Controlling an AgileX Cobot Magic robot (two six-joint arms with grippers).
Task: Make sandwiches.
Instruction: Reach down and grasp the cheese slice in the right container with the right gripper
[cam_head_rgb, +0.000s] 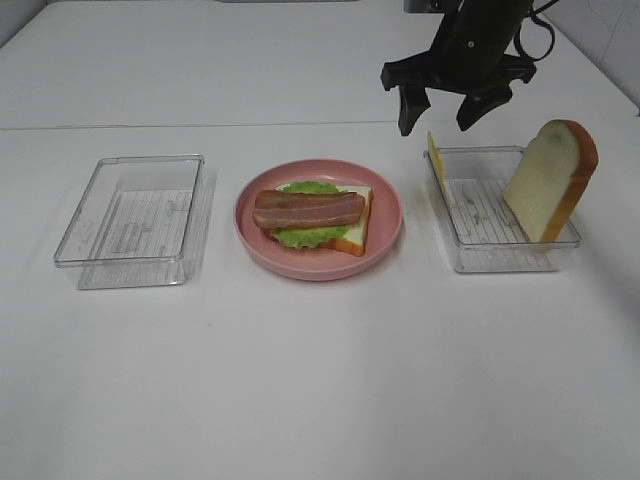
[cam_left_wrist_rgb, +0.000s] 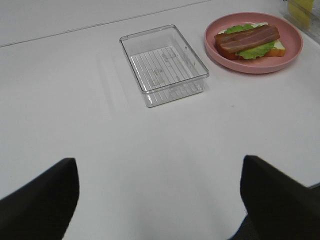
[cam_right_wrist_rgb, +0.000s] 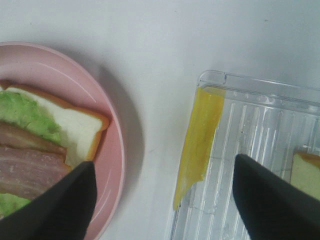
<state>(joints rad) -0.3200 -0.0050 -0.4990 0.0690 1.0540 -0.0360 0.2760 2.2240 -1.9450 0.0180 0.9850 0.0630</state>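
Broadly, a white table (cam_head_rgb: 320, 400) carries it all. On it sit two clear trays with a pink plate (cam_head_rgb: 388, 212) between them. The left tray (cam_head_rgb: 128, 160) lies to one side. The right tray (cam_head_rgb: 500, 260) holds an upper bread slice (cam_head_rgb: 548, 180) leaning upright and a cheese square (cam_head_rgb: 436, 160) standing on edge against the wall nearer the plate. On the plate lies the part-built sandwich: lower bread slice (cam_head_rgb: 356, 232), lettuce leaf (cam_head_rgb: 300, 238), then meat strips (cam_head_rgb: 308, 209) on top. The right gripper (cam_head_rgb: 438, 125) hovers above the cheese, jaws spread and empty. The left gripper (cam_left_wrist_rgb: 157, 165) hangs over the table, also spread wide.

Cheese square (cam_right_wrist_rgb: 199, 140) (upright) against tray wall (cam_right_wrist_rgb: 220, 80)
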